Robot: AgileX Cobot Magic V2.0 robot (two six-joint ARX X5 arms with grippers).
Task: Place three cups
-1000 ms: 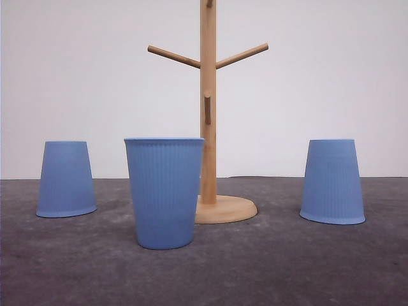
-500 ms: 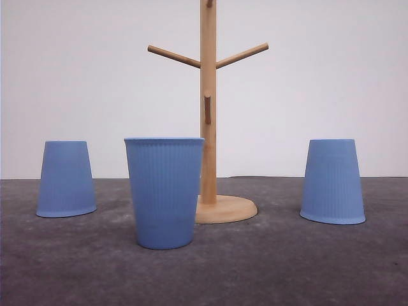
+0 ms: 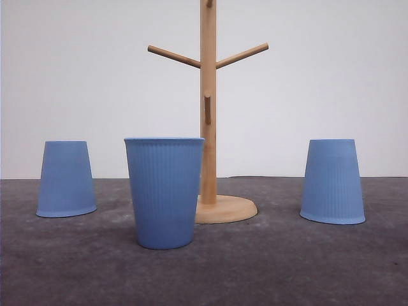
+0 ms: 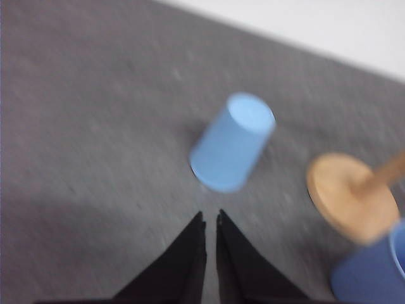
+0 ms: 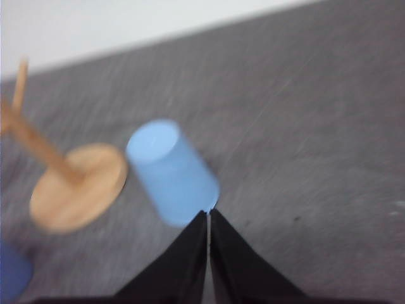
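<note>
Left gripper [image 4: 211, 218]: jaws nearly closed, thin slit between the tips, nothing held, hanging above the grey tabletop [image 4: 95, 126] just short of the left cup [image 4: 231, 151]. Right gripper [image 5: 208, 214]: jaws pressed together, empty, tips right at the rim edge of the right cup [image 5: 172, 172]; contact cannot be told, picture is blurred.

Front view gives what the wrist views don't: the wooden stand [image 3: 208, 115], its top cut off by the picture's edge, with two slanted pegs and one short front peg, all bare, and all three cups together. Middle cup [image 3: 164, 192] stands upright, mouth up, in front of the stand and slightly left of it, covering part of the round base. Left cup [image 3: 65, 179] sits upside down well left of the stand. Right cup [image 3: 332, 182] sits upside down well right of the stand.

Left wrist view shows the flat bottom of the left cup facing up, the stand's base [image 4: 351, 197] to the right of it, and the middle cup [image 4: 373, 272] at the picture's edge. Right wrist view shows the stand's base [image 5: 76, 187] beside the right cup. Both wrist views are motion-blurred.
</note>
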